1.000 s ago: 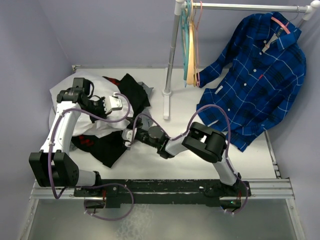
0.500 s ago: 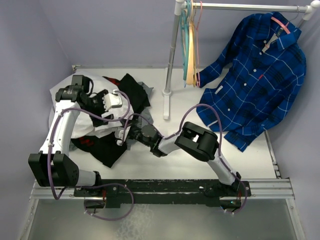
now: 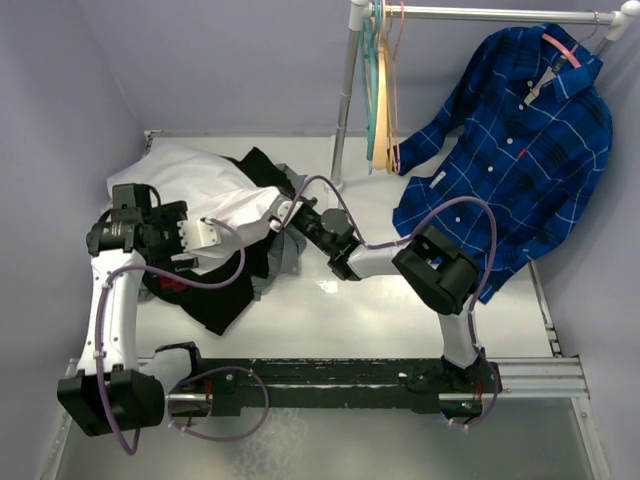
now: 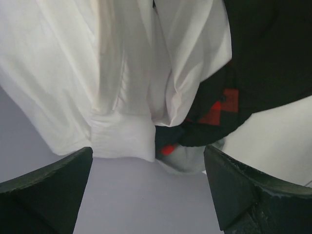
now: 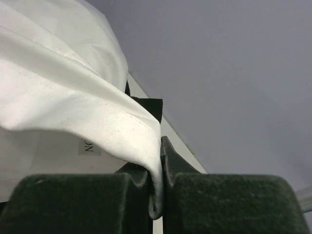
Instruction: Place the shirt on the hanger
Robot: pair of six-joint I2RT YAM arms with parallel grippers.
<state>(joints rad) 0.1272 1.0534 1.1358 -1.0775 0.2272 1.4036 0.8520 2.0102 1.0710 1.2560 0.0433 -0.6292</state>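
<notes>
The left gripper (image 3: 207, 234), clamped down on the heap of clothes a second ago, now hangs with its fingers spread as wide as they go and holds nothing. It has drawn back toward the left edge of the table (image 3: 400, 320). Its wrist camera shows a fold and cuff of white cloth hanging, and the black garment lying, beyond the fingers, which touch none of it. The shirt (image 3: 195, 185) lies at the back left of the table, now spread broader across the top of the heap, with the black garment (image 3: 215, 300) and its red marks showing beneath and in front of it. At the shirt's right edge the right gripper (image 3: 285, 213), open and lower on the heap a second ago, has shut tight on a doubled edge of the white fabric. Its wrist view shows the fold pinched between the two pads, and the arm has swung up and back with it. The grip has in effect passed from the left arm to the right, so the shirt now hangs on one pinch point while the left arm is free to take a second hold. Further right the hanger (image 3: 396, 115) hangs unmoved on the rack (image 3: 345, 100) among the other hangers, well apart from the shirt, and the blue shirt (image 3: 520, 160) hangs at the far right. By this reading the task is at an early stage: the shirt must be lifted clear of the black garment and its collar found before any hanger comes into play.
</notes>
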